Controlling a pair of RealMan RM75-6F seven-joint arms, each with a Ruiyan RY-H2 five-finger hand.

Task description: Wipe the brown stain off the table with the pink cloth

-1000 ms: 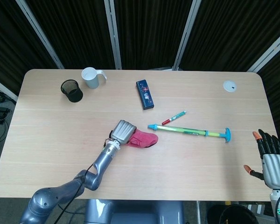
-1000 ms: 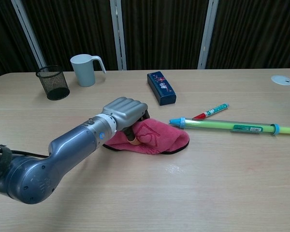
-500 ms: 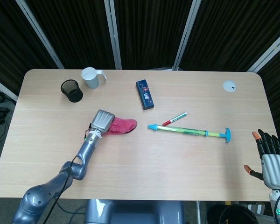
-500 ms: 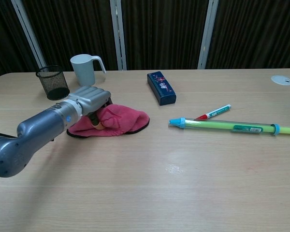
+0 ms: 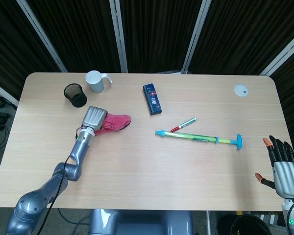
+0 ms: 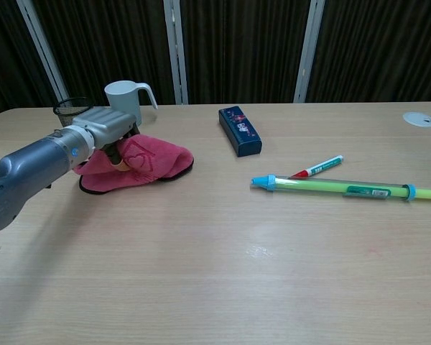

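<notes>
The pink cloth (image 5: 114,123) (image 6: 147,163) lies bunched on the table left of centre. My left hand (image 5: 94,119) (image 6: 100,128) grips its left end with fingers curled into the fabric, pressing it on the tabletop. No brown stain shows in either view; the wood around the cloth looks plain. My right hand (image 5: 282,169) hovers off the table's right front corner, fingers spread and holding nothing; the chest view does not show it.
A black mesh cup (image 5: 75,95) and a white mug (image 5: 95,81) stand just behind the cloth. A dark blue box (image 5: 152,99), a red marker (image 5: 182,124) and a long green-and-blue tube (image 5: 200,138) lie right of centre. A white disc (image 5: 241,90) sits far right.
My left hand has dragged the pink cloth across the table to the left and away from me, towards the mesh cup. The right hand has barely moved.
</notes>
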